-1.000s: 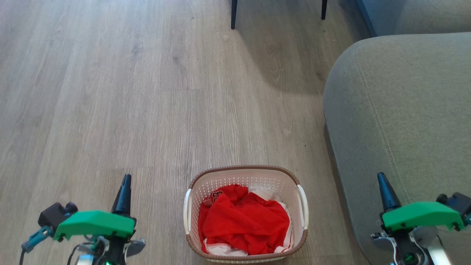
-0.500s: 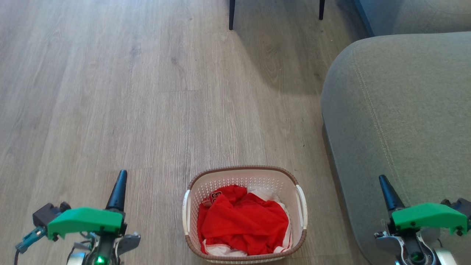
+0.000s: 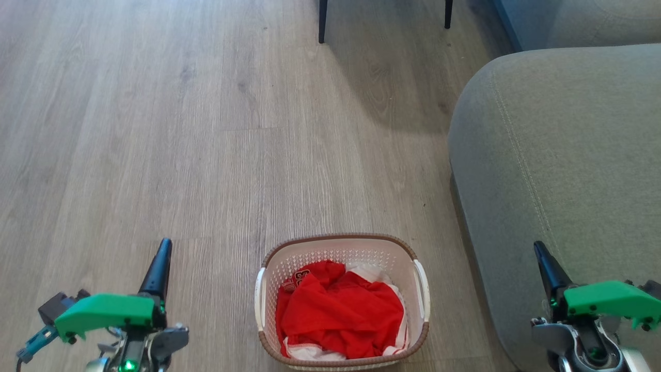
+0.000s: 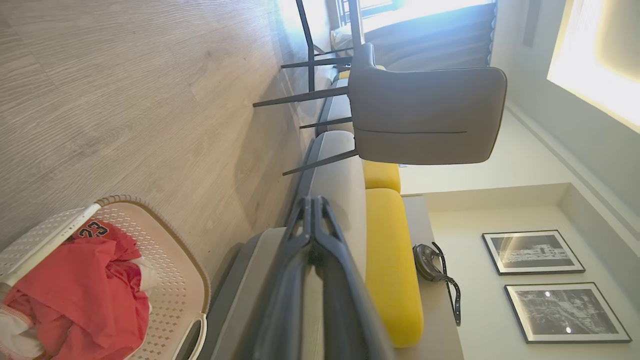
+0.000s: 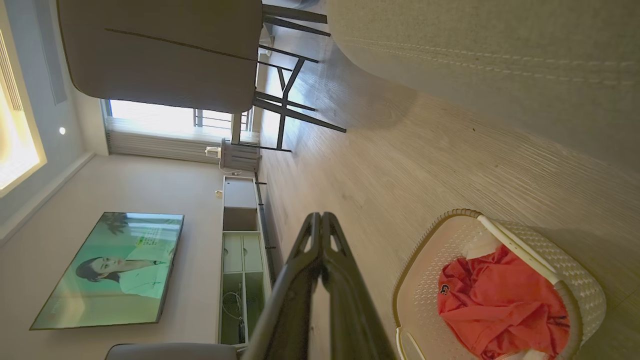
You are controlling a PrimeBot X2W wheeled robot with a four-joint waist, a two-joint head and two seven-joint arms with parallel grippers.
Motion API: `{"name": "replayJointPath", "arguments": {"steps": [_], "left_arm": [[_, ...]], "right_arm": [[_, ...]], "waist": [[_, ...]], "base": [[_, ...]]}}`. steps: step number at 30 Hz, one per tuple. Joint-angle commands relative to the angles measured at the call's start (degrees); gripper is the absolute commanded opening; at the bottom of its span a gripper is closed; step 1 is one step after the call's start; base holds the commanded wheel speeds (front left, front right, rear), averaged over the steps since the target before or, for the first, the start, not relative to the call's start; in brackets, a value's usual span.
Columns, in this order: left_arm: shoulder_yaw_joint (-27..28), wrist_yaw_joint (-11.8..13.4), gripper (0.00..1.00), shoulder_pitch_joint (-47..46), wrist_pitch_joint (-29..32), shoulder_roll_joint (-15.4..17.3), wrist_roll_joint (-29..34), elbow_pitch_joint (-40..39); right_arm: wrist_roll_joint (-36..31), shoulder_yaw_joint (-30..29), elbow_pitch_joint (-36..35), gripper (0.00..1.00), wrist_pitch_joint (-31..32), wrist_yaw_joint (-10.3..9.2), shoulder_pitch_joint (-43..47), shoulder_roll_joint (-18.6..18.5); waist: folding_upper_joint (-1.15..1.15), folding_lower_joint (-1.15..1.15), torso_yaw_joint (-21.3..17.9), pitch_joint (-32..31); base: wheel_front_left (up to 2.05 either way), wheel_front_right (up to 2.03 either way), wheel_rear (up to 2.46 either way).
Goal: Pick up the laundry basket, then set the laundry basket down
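Plainly the basket [image 3: 341,257] stands upright on the floor [image 3: 206,129], low in the head view, just beside the sofa [image 3: 557,155] and between the two grippers, with red and white clothes [image 3: 341,315] heaped inside; the left gripper [image 3: 163,247] hangs well off to its left and the right gripper [image 3: 540,249] well off to its right, in front of the sofa's grey side; neither touches a handle, the rim or a wall, and each pair of fingers is pressed together with nothing between, as both wrist views confirm; a basket resting on the floor with both grippers away and empty fits one that waits to be lifted, and equally one that has been lifted and put back, and nothing here tells between the two; what is settled is that the basket is down, level and not held; its near rim lies right at the bottom edge of the head view and its base is out of sight; the clothes hide whatever lies under them; green covers [image 3: 106,312] hide the gripper bodies; each wrist view cuts the basket off at its edge; whether the right gripper brushes the sofa I cannot tell; two dark chair legs [image 3: 323,20] are cut off by the top edge
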Motion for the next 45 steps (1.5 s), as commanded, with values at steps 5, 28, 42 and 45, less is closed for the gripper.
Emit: {"name": "replayJointPath", "arguments": {"steps": [5,28,42,45], "left_arm": [[3.2,-0.9,0.00,-3.9,1.2,0.9,-3.8,-1.2],[5.5,-1.6,0.00,-4.5,3.4,0.7,-10.5,-0.6],[5.8,-1.6,0.00,-4.5,3.7,0.5,-10.2,-0.6],[5.8,-1.6,0.00,-4.5,3.7,0.4,-10.2,-0.6]], "right_arm": [[4.2,0.2,-1.4,0.00,1.2,0.30,-3.2,-0.9],[11.5,-1.2,-0.8,0.00,3.3,0.33,-3.8,-0.7],[11.3,-1.4,-0.8,0.00,3.6,0.33,-3.8,-0.5],[11.2,-1.5,-0.8,0.00,3.6,0.33,-3.8,-0.5]], "waist": [[0.00,0.00,-0.1,0.0],[0.00,0.00,-0.4,-0.2],[0.00,0.00,-0.4,-0.2],[0.00,0.00,-0.4,-0.2]], "base": [[0.00,0.00,0.00],[0.00,0.00,0.00],[0.00,0.00,0.00],[0.00,0.00,0.00]]}}
